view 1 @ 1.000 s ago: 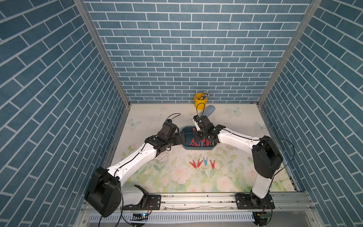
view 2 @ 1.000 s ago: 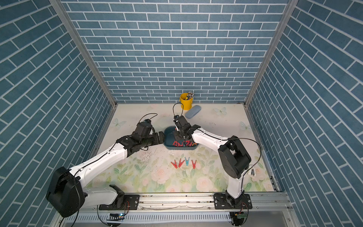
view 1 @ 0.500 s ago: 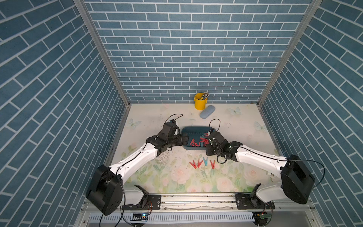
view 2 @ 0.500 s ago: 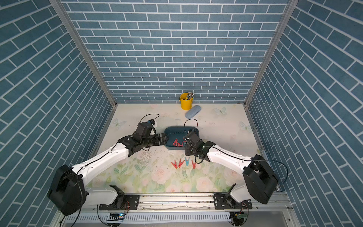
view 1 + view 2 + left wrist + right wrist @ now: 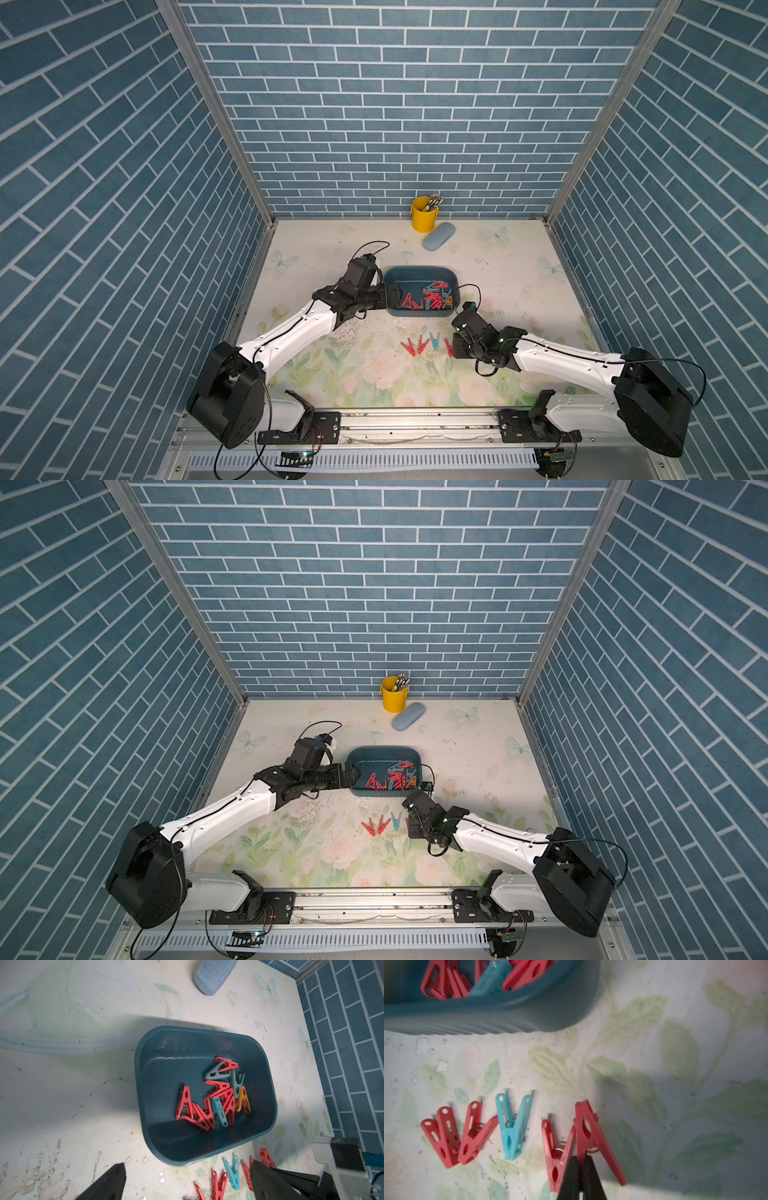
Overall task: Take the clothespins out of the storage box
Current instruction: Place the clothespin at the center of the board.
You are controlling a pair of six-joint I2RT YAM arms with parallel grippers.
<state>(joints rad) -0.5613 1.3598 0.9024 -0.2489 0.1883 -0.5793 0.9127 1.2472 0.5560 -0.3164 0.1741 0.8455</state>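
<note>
The dark teal storage box sits mid-table and holds a heap of clothespins, mostly red, with some teal and one orange. Several more clothespins lie in a row on the table in front of the box. My right gripper is at the row's right end, shut on one leg of a red clothespin. My left gripper stands open and empty at the box's left end.
A yellow bucket with grey pens stands against the back wall. A light blue oblong case lies just in front of it. Blue brick walls close in the table on three sides.
My right arm has drawn back out of the box toward the front and come down at the right end of the row, carrying a red clothespin. The left arm has barely moved.
</note>
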